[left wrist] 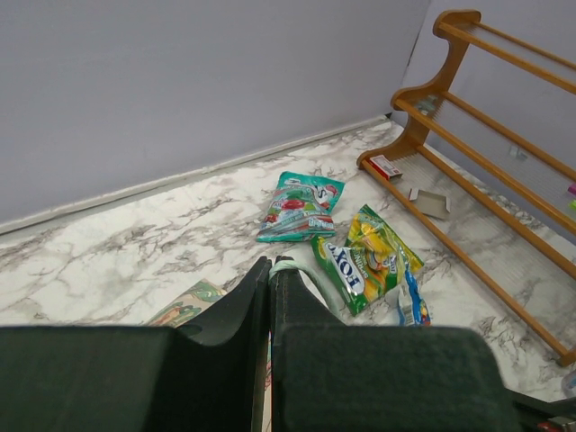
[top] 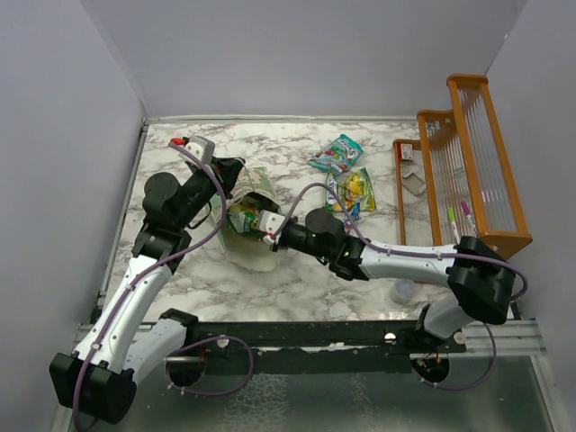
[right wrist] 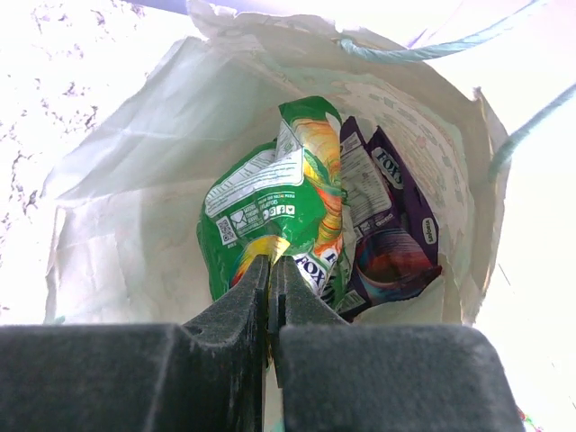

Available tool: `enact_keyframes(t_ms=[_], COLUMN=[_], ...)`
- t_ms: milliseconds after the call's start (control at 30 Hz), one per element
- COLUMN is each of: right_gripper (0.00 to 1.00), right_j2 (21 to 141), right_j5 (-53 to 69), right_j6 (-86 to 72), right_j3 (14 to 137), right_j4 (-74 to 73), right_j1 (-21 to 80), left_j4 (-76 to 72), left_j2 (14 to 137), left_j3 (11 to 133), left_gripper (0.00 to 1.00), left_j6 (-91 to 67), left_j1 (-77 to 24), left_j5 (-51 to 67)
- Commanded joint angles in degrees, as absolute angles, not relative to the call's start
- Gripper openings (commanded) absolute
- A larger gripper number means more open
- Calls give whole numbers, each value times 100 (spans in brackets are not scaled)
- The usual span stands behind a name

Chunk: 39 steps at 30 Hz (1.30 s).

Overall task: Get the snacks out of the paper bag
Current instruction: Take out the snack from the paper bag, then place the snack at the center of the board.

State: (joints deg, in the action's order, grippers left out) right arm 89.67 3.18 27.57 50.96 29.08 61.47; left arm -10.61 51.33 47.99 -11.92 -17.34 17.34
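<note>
Extraction step in hand, partly done: a teal packet (top: pixel 337 153) and a green-yellow packet (top: pixel 354 191) lie on the counter (top: pixel 297 270), outside the paper bag (right wrist: pixel 135 189). The right gripper (right wrist: pixel 269 265) is down inside the bag, clamped on the edge of a green packet (right wrist: pixel 270 198). A purple packet (right wrist: pixel 391 243) lies against that packet's side. The left gripper (left wrist: pixel 272 270) is pinched together on the bag's cord handle. Judged next: lift the green packet clear through the mouth without dragging the bag along.
</note>
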Motion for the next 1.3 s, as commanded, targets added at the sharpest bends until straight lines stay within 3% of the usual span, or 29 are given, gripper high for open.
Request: enact_keyframes(t_ms=[0, 233, 767, 1033, 1267], right_gripper=[1, 1, 1, 1, 1], right_j2=[8381, 7392, 5173, 4078, 4560], right_j5=[661, 1333, 1444, 161, -2291], right_j6=[2881, 3414, 3426, 3653, 3751], right_j3=[4927, 4247, 3602, 3472, 3478], right_j4=[2953, 3007, 3364, 3455, 3804], right_j1=[6132, 6133, 6123, 6134, 6126], left_j4=[-1147, -1084, -1056, -1056, -1073], left_j2=[5102, 5111, 5137, 5128, 5135], left_j3=[4878, 4906, 4912, 4914, 4904], left_gripper=[0, 0, 0, 0, 0], left_j6=[-1169, -1112, -1089, -1105, -1133], left_j1=[-1755, -1745, -1747, -1745, -1751], left_j5=[1604, 1499, 1428, 1425, 1440])
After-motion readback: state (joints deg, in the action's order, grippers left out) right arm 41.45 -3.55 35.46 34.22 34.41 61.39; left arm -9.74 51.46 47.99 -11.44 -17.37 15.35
